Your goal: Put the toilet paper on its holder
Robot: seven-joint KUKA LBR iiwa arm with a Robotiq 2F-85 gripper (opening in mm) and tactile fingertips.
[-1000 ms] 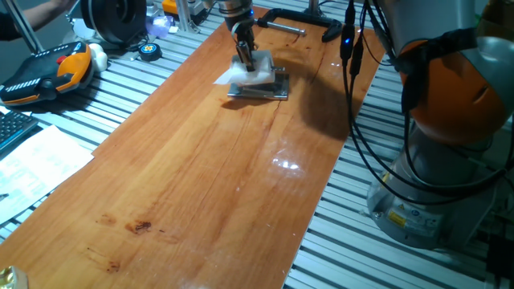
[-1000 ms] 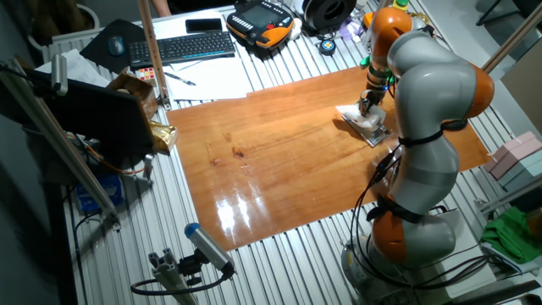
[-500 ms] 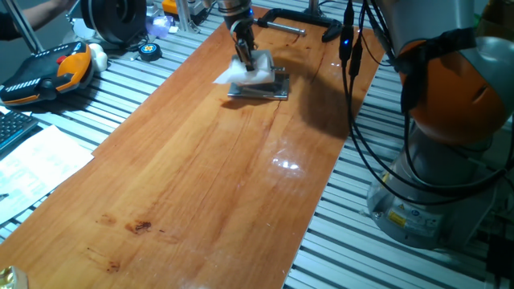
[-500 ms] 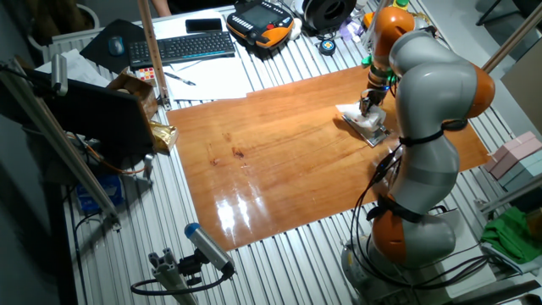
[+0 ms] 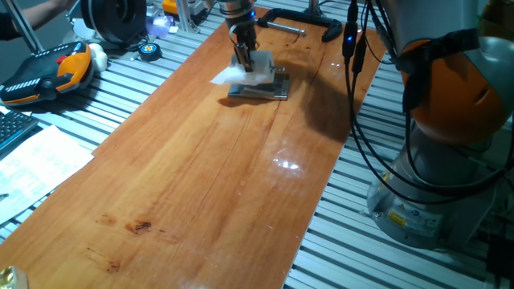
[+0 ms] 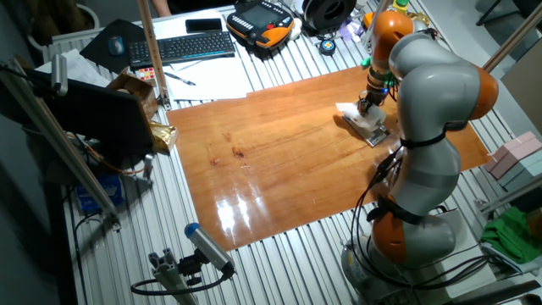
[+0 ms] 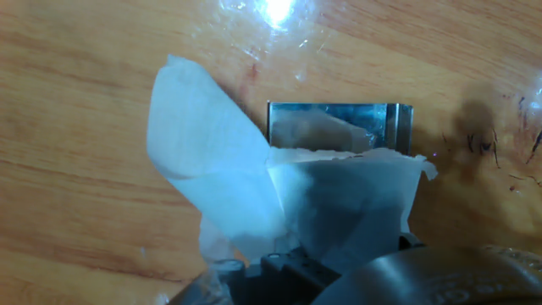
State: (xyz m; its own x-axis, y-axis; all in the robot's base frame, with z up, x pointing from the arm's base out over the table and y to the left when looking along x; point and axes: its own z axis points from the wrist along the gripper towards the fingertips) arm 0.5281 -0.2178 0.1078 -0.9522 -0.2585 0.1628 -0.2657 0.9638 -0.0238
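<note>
The toilet paper (image 5: 250,75) is a small white roll with a loose sheet trailing to the left. It sits right over the holder (image 5: 271,88), a flat shiny metal bracket at the far end of the wooden board. My gripper (image 5: 243,58) comes down on the roll from above and is shut on it. In the hand view the toilet paper (image 7: 339,203) covers the near half of the holder (image 7: 339,127), and the gripper (image 7: 288,261) shows only at the bottom edge. In the other fixed view the gripper (image 6: 365,105) holds the toilet paper (image 6: 351,112) over the holder (image 6: 376,132).
A long black clamp (image 5: 299,18) lies just beyond the holder. An orange teach pendant (image 5: 48,68) and printed paper sheets (image 5: 36,160) lie left of the board. A keyboard (image 6: 182,47) sits at the far side. The robot's base and cables (image 5: 434,160) stand at the right.
The gripper and the roll have shifted only slightly over the holder. The trailing sheet sits a little higher and further left than before.
</note>
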